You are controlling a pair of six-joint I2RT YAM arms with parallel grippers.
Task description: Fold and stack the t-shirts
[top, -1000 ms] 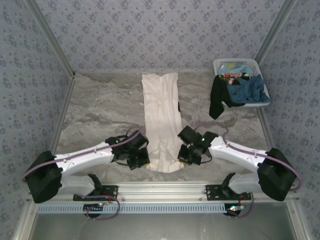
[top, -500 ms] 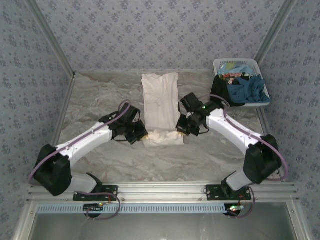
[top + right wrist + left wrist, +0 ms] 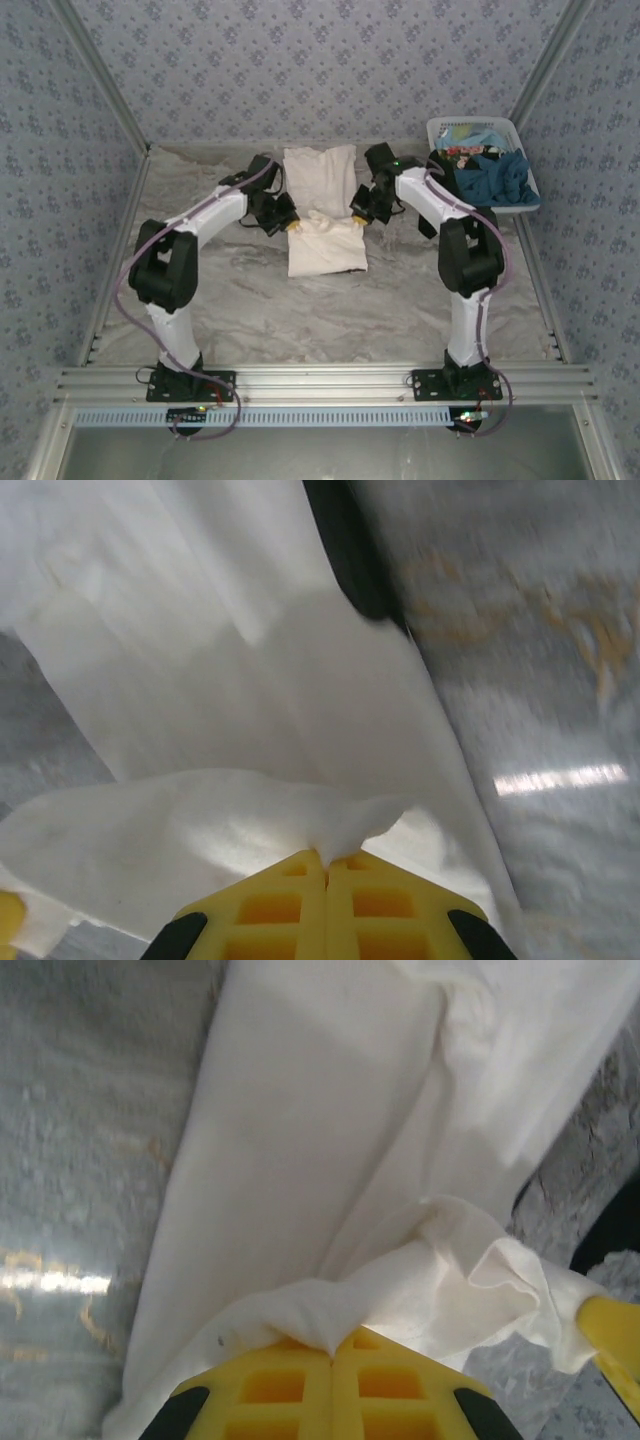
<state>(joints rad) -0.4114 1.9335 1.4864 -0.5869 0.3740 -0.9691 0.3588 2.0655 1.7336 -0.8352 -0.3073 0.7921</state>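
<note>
The off-white t-shirt (image 3: 322, 180) lies flat as a narrow strip between the two grippers, its near end doubled back over itself. The left gripper (image 3: 292, 225) and right gripper (image 3: 357, 217) each pinch a corner of that fold. A black t-shirt (image 3: 447, 178) and a teal-blue t-shirt (image 3: 495, 180) sit crumpled together beyond the right gripper's outer side.

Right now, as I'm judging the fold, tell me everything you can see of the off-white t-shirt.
The off-white t-shirt is soft, plain-looking cloth, folded lengthwise into a narrow strip and doubled over itself, lying toward the far middle of the marbled table. Its upper layer's edge is wrinkled and pinched at both corners: the left gripper and right gripper each have jaws shut on it.
</note>
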